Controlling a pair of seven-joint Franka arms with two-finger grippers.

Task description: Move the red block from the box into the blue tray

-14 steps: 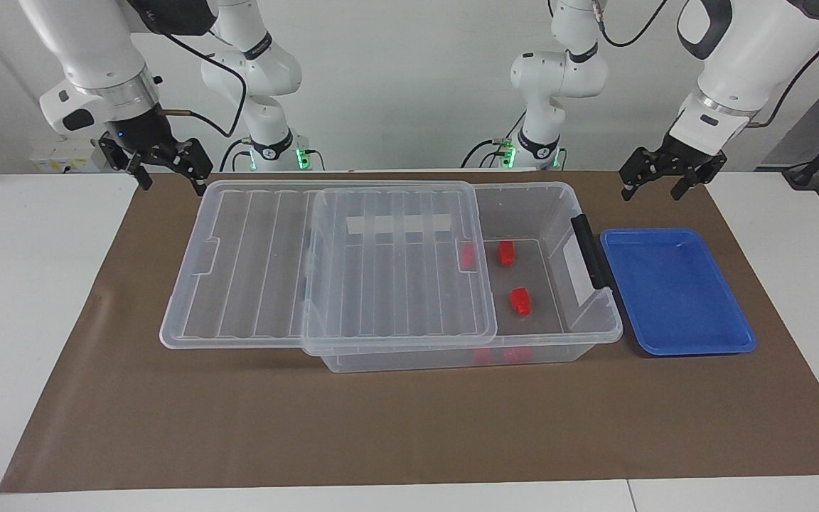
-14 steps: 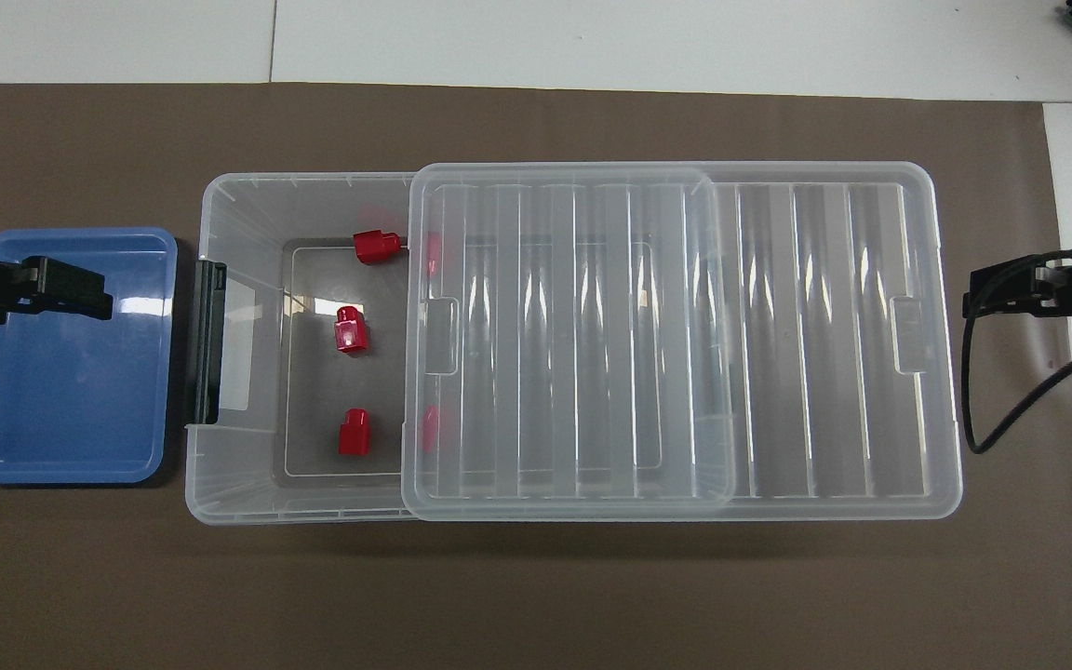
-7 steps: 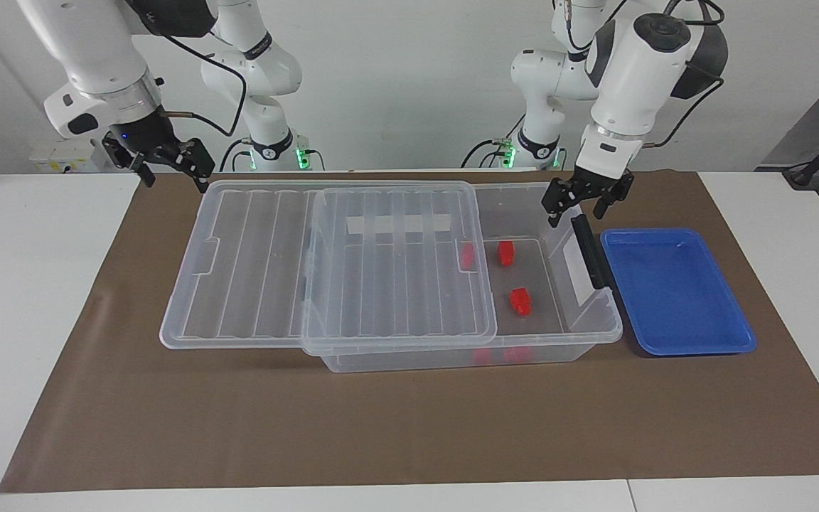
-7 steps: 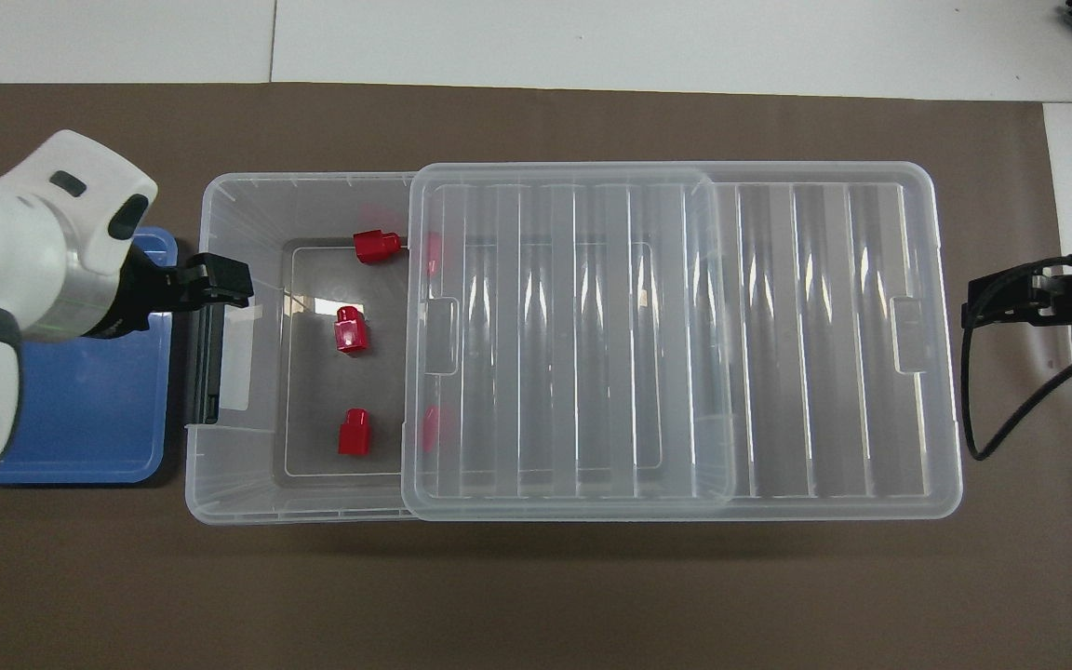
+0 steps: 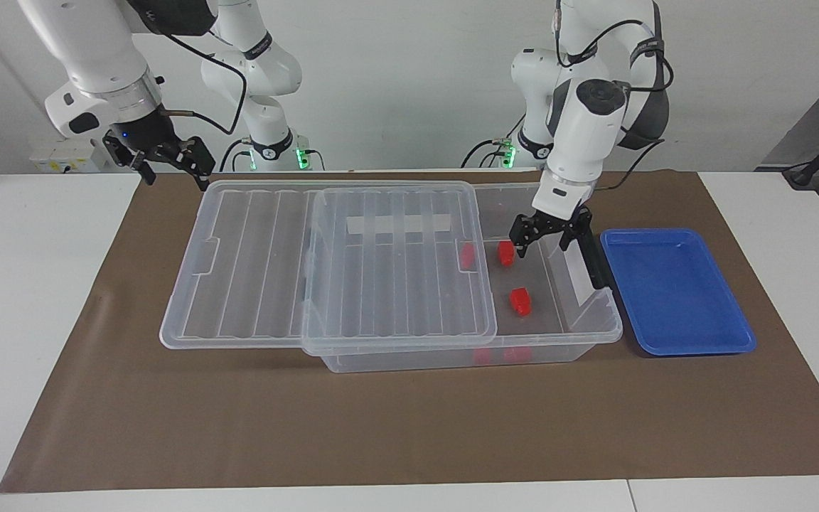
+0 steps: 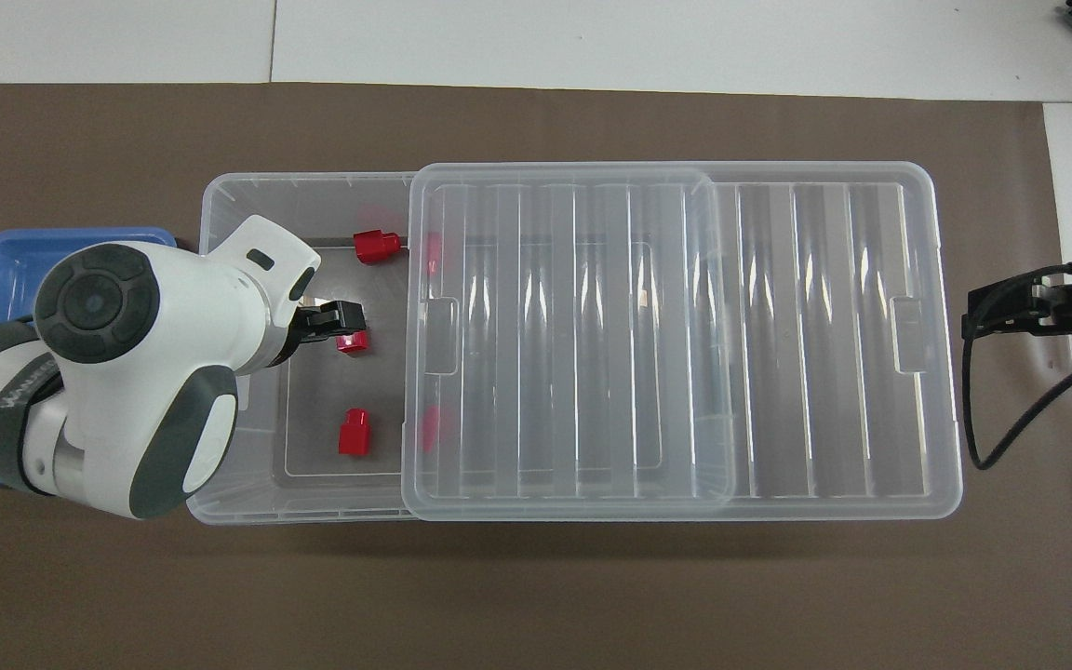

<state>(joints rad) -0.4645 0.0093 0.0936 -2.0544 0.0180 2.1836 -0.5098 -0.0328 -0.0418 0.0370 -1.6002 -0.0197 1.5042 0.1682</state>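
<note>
The clear ribbed lid (image 5: pixel 324 267) lies slid toward my right arm's end, covering most of the box (image 5: pixel 580 338). A blank white label strip (image 5: pixel 399 225) shows through it. My left hand (image 5: pixel 544 239) hangs inside the uncovered end, fingers spread wide and empty, over a small, chunky red block (image 5: pixel 505 253). Another red block (image 5: pixel 520 301) lies on the floor of the box. The blue tray (image 5: pixel 676 291) sits beside the box on the tabletop (image 5: pixel 381 427). My right hand (image 5: pixel 168 161) waits open by the lid's outer edge.

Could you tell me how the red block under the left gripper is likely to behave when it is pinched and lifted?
The red block looks like solid, chunky plastic, so probably stiff and light. Its glossy faces may slip between the fingers of the open left gripper. It lies on the box floor, stepped in shape, so it seems unlikely to roll.
</note>
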